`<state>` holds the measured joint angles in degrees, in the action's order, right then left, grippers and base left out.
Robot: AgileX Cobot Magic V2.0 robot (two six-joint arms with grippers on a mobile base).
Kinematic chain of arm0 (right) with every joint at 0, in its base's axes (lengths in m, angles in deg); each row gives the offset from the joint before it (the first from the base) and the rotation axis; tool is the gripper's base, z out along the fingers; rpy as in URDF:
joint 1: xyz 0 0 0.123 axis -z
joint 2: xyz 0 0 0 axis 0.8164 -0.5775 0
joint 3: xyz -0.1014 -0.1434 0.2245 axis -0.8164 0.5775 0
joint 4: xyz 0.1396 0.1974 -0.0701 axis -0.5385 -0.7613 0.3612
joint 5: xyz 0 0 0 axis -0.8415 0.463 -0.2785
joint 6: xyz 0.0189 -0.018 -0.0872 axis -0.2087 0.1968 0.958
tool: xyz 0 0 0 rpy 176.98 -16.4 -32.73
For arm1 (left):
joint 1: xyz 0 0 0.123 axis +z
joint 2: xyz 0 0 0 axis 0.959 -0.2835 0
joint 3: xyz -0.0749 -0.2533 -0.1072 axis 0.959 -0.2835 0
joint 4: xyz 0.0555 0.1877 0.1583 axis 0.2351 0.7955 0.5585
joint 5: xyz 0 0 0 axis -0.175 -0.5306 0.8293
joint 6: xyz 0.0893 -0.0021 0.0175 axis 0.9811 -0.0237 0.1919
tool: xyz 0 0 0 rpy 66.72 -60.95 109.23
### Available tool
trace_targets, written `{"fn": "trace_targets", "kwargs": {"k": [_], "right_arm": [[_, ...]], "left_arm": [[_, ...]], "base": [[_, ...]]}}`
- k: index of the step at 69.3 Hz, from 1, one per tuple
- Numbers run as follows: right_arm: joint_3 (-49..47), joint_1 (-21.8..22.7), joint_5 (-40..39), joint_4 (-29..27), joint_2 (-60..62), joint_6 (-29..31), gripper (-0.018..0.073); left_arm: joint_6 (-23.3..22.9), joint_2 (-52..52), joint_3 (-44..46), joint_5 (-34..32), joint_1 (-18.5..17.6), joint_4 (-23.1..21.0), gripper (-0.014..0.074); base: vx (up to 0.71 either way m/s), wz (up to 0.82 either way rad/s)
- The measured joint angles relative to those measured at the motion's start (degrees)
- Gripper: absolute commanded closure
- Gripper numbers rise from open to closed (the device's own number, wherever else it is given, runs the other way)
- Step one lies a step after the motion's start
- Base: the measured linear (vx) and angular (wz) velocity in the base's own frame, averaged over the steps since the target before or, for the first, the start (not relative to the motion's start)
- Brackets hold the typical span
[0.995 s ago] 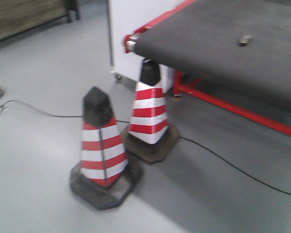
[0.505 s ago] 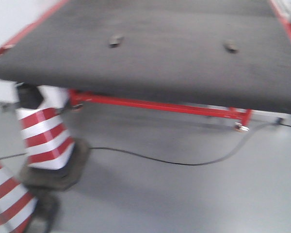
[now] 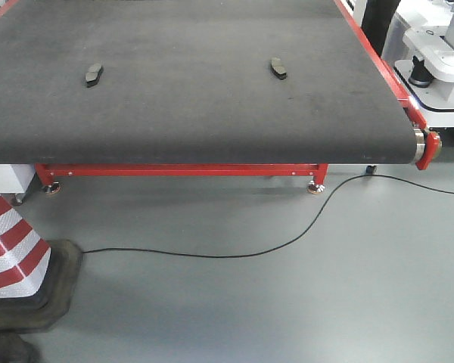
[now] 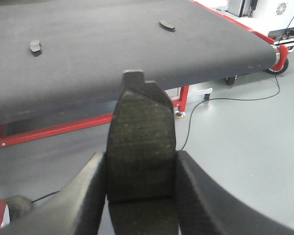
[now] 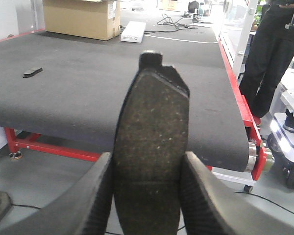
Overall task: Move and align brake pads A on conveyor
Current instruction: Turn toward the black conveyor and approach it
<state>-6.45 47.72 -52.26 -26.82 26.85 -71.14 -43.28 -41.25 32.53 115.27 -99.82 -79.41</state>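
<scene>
The conveyor point(image 3: 212, 113) is a wide dark belt with red edges, and two brake pads lie apart on it, one on the left point(image 3: 94, 73) and one on the right point(image 3: 278, 68). No gripper shows in the front view. In the left wrist view my left gripper point(image 4: 141, 166) is shut on a third brake pad point(image 4: 142, 122), held upright over the floor short of the belt point(image 4: 112, 63). My right gripper point(image 5: 148, 169) is shut on another brake pad point(image 5: 152, 122), also upright, in front of the belt's end point(image 5: 88, 93).
A red-and-white traffic cone point(image 3: 7, 249) stands on the floor at lower left. A black cable point(image 3: 234, 253) runs across the floor under the red frame point(image 3: 181, 169). White equipment point(image 3: 439, 60) stands right of the belt. A cardboard box point(image 5: 81, 17) and a standing person point(image 5: 272, 49) are beyond.
The front view has swung right, from two cones beside the belt's corner to facing the belt head-on. Both pads on the belt are now sharp and in view.
</scene>
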Motion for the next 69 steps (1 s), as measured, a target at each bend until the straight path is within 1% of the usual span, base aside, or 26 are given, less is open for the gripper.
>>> {"fn": "trace_targets", "kwargs": {"k": [26,51,69], "right_arm": [[0.0,0.0,0.0,0.0,0.0,0.0,0.0561],[0.0,0.0,0.0,0.0,0.0,0.0,0.0561],[0.0,0.0,0.0,0.0,0.0,0.0,0.0561]], "left_arm": [[0.0,0.0,0.0,0.0,0.0,0.0,0.0602],[0.0,0.0,0.0,0.0,0.0,0.05,0.0602],[0.0,0.0,0.0,0.0,0.0,0.05,0.0602]], "base": [[0.19,0.06],[0.37,0.14],[0.39,-0.02]]}}
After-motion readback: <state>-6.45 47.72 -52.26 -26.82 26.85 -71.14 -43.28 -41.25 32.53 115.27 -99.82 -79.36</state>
